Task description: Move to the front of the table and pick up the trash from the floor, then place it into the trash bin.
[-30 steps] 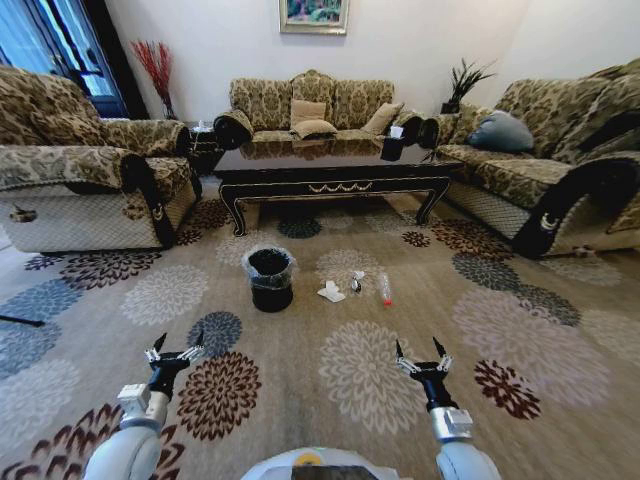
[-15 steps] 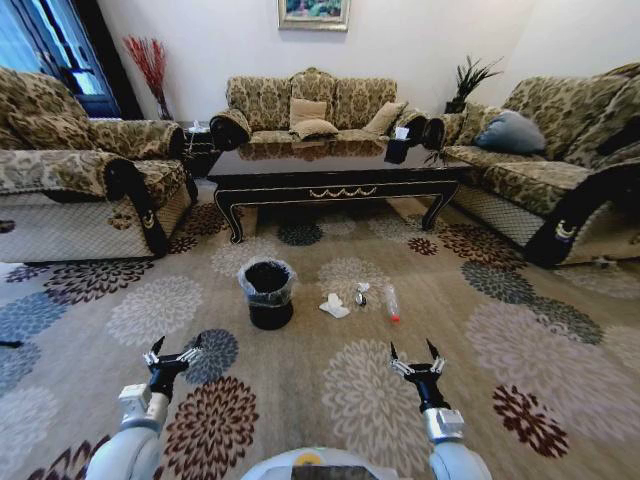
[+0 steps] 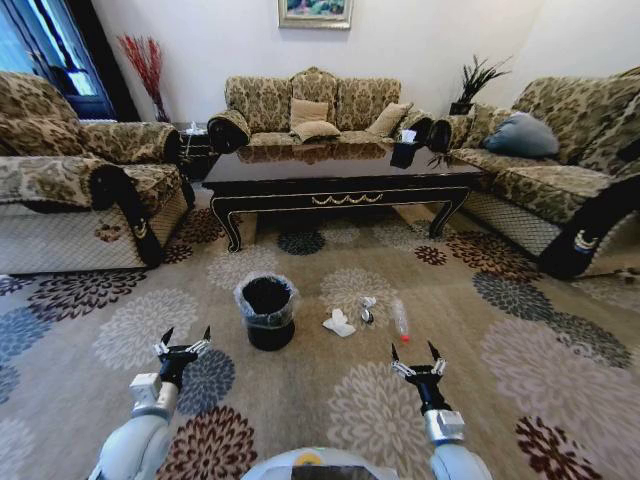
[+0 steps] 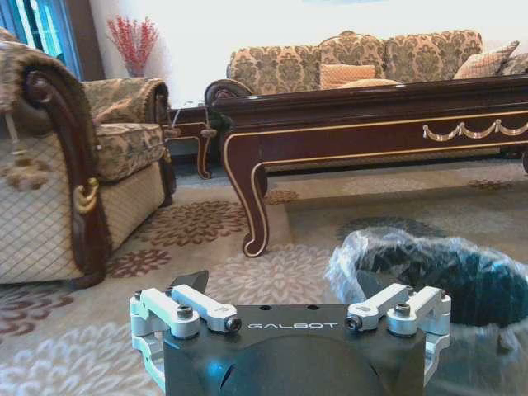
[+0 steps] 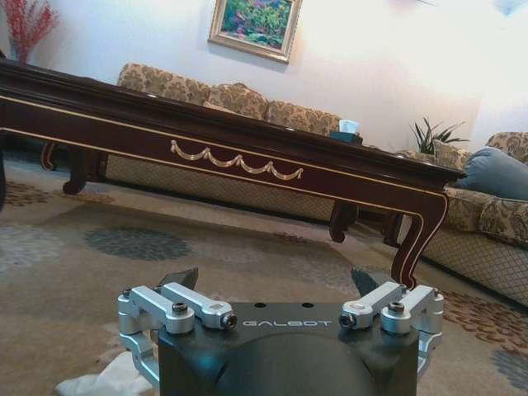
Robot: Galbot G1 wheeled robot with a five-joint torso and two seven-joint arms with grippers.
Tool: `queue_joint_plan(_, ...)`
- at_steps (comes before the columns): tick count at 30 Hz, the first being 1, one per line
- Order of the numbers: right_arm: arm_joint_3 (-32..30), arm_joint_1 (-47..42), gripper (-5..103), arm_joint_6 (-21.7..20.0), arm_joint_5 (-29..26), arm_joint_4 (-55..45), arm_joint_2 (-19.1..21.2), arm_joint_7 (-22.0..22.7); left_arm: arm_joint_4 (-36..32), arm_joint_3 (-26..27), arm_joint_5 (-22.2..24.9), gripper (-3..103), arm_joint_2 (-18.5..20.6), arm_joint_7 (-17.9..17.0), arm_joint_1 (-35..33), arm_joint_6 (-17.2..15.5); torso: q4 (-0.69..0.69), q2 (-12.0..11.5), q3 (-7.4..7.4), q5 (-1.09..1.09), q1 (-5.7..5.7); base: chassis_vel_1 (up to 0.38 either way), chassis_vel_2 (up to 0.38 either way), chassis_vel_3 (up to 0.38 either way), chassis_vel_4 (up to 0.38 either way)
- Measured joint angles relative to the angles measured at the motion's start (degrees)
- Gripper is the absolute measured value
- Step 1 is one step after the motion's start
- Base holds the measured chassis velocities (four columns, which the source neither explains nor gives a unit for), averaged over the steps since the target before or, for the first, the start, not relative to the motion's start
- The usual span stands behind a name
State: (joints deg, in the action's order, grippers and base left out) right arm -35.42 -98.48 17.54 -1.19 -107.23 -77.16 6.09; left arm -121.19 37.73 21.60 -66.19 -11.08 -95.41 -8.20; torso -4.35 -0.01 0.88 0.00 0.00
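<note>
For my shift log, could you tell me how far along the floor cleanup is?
Early stage. The robot faces the table. Both the left hand and right hand hang open and empty. The tissue and bottle lie on the carpet beside the trash bin; nothing picked up yet.

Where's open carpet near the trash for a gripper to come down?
Bare carpet lies between the open right gripper and the bottle, and between the open left gripper and the trash bin. It is crowded from bin to bottle: the tissue and a small scrap sit close together there.
</note>
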Motion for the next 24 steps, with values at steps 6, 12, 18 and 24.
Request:
queue_joint_plan(6, -0.2, -0.4, 100, -1.1, -0.1, -0.5, -0.3, 0.7, -1.4, -5.8, -2.9, 100, 1.1, -4.9, 4.2, -4.7, 0.01, 0.0, 0.00, 0.00, 0.00, -0.170, 0.170, 0.167, -0.169)
queue_joint_plan(12, -0.4, -0.9, 100, -1.2, 0.1, -0.5, -0.4, 0.6, -2.3, -8.6, -1.2, 100, 2.0, -7.2, 7.2, -7.5, 0.00, 0.0, 0.01, 0.00, 0.01, -0.132, 0.122, 0.129, -0.142)
queue_joint_plan(18, 0.8, 0.2, 100, -1.5, 0.4, -0.3, 0.6, 0.9, -3.9, -9.6, 7.0, 100, 2.7, -11.5, 9.2, -16.8, 0.02, 0.0, 0.01, 0.00, 0.00, -0.023, 0.021, 0.024, -0.023)
queue_joint_plan(24, 3.2, 0.9, 100, -1.6, -0.1, 0.2, 1.7, 1.0, -4.0, -8.5, 13.1, 100, 4.2, -13.8, 10.8, -24.9, 0.00, 0.0, 0.00, 0.00, 0.00, 0.000, 0.000, 0.000, 0.000)
